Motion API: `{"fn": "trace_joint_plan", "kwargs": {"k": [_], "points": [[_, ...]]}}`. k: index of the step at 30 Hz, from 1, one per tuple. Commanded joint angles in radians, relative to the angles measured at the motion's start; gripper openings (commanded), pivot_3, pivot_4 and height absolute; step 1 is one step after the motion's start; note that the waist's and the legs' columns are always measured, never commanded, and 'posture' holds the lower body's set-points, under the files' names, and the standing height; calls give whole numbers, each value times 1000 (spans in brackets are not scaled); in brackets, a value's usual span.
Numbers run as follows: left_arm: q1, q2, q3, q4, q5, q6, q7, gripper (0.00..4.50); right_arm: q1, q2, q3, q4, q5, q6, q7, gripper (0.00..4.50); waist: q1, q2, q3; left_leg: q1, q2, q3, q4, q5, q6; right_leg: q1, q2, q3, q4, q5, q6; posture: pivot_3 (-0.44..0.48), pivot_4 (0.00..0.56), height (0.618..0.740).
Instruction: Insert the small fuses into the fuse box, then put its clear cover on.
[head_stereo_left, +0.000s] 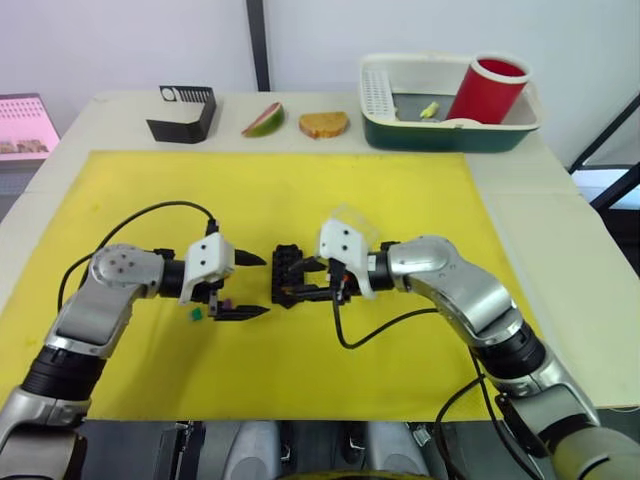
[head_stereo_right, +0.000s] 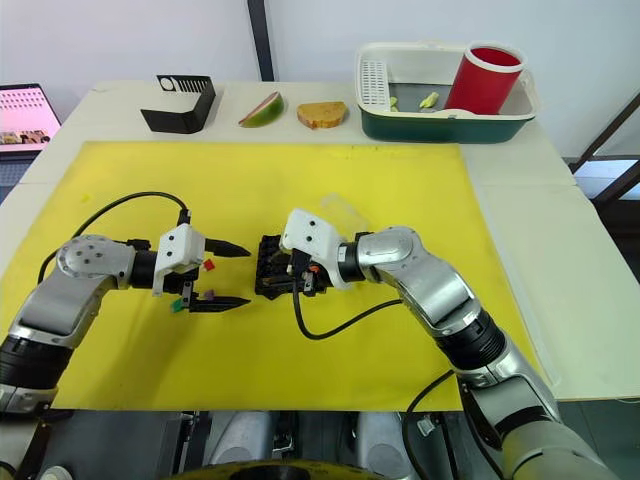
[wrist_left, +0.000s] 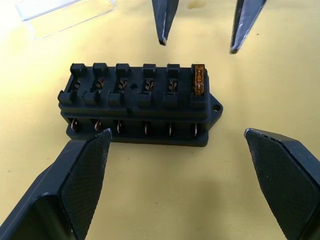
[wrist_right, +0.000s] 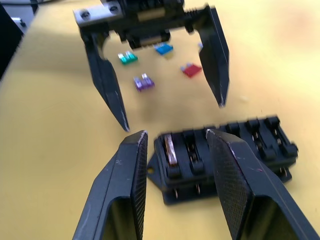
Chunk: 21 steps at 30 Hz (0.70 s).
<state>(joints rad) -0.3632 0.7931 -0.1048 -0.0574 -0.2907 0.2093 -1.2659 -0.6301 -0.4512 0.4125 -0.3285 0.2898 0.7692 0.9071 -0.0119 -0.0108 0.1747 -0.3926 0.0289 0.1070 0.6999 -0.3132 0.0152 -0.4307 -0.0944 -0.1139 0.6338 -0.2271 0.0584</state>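
Mid-mat on the bench: fuse box (head_stereo_left: 290, 276) sits between the two claws, one orange fuse (wrist_left: 199, 80) seated in an end slot, five slots bare.
Right claw (wrist_right: 175, 141) is open and empty, fingers straddling the orange-fuse end of the box, probably to steady it. Left claw (head_stereo_left: 246, 285) faces it from the other side, wide open, holding nothing. Loose fuses lie just beside the left claw: green (wrist_right: 128, 58), purple (wrist_right: 143, 82), blue (wrist_right: 163, 48), red (wrist_right: 191, 70), so next pick looks like a short reach. Clear cover (wrist_left: 65, 12) lies flat just behind the box, parked until the slots fill.
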Motion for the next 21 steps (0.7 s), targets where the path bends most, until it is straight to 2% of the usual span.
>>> {"fn": "trace_joint_plan", "kwargs": {"k": [1, 3, 5, 21], "points": [[-17, 10, 11, -3, 2, -12, -5, 4500, -15, 17, -11, -11, 14, -10, -4, 1744, 0, 0, 0, 0, 0, 0, 0, 0, 0, 0, 0, 0, 0, 0, 0, 0, 150, 740], [-17, 12, 12, 0, 5, -15, -6, 4500, -13, 30, -6, 1, 11, -18, -8, 1139, 0, 0, 0, 0, 0, 0, 0, 0, 0, 0, 0, 0, 0, 0, 0, 0, 150, 740], [-17, 13, 13, 2, 6, -16, -6, 4500, -10, 36, 4, 16, 0, -33, -9, 83, 0, 0, 0, 0, 0, 0, 0, 0, 0, 0, 0, 0, 0, 0, 0, 0, 150, 740], [-10, 16, 18, -10, 6, -11, 1, 4500, 28, 9, 86, 106, -92, -118, 9, 29, -1, 0, 0, 0, 0, 0, 0, 0, 0, 0, 0, 0, 0, 0, 0, 0, 150, 740]]}}
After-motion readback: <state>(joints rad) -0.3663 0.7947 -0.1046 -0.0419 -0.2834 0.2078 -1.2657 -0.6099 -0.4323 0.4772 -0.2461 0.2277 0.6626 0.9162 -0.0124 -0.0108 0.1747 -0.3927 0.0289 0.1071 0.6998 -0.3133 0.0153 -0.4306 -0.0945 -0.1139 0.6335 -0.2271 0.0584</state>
